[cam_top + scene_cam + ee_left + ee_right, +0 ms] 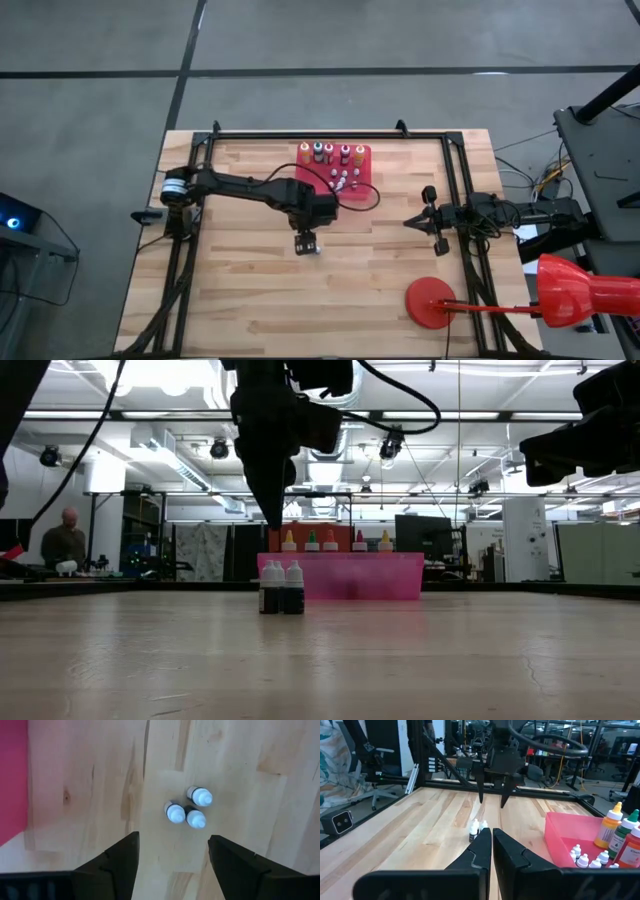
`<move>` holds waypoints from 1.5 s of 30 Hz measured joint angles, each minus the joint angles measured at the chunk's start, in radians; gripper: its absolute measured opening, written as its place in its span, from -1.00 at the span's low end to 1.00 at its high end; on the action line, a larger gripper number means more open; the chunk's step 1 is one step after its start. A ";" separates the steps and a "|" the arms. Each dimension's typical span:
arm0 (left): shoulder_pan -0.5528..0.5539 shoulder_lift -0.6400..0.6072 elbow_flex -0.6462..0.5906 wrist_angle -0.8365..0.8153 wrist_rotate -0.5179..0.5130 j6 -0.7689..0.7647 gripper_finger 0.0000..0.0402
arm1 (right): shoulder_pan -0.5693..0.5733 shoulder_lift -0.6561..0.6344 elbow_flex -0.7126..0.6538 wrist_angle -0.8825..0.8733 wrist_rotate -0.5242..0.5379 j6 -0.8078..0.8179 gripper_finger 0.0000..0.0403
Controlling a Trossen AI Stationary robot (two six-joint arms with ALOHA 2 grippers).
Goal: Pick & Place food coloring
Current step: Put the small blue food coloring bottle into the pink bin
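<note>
Three tiny food coloring bottles (188, 810) with dark bodies and white caps stand upright in a tight cluster on the wooden table (240, 290), near its middle (281, 588). My left gripper (173, 837) hangs open above them, pointing down, with its fingertips well clear of the caps (492, 800). Behind them stands the red tray (362, 180), holding several taller bottles (331, 540) with coloured bodies and several small white-capped ones (587, 860). My right gripper (491, 837) waits shut at the table's right side (410, 222), level and pointing toward the cluster.
A black frame rail (330, 133) runs along the far edge and both sides of the table. A red round base (430, 302) with a red cone (580, 285) stands at the near right corner. A person (65, 542) sits far behind the table.
</note>
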 joint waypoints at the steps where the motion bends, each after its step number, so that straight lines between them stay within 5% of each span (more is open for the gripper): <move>1: 0.000 0.009 0.005 -0.001 0.000 0.001 0.04 | 0.000 0.000 0.000 0.000 0.000 0.000 -0.96; 45: -0.018 0.126 0.005 0.060 -0.017 0.178 -0.14 | 0.001 0.000 0.000 0.000 0.000 0.000 -0.96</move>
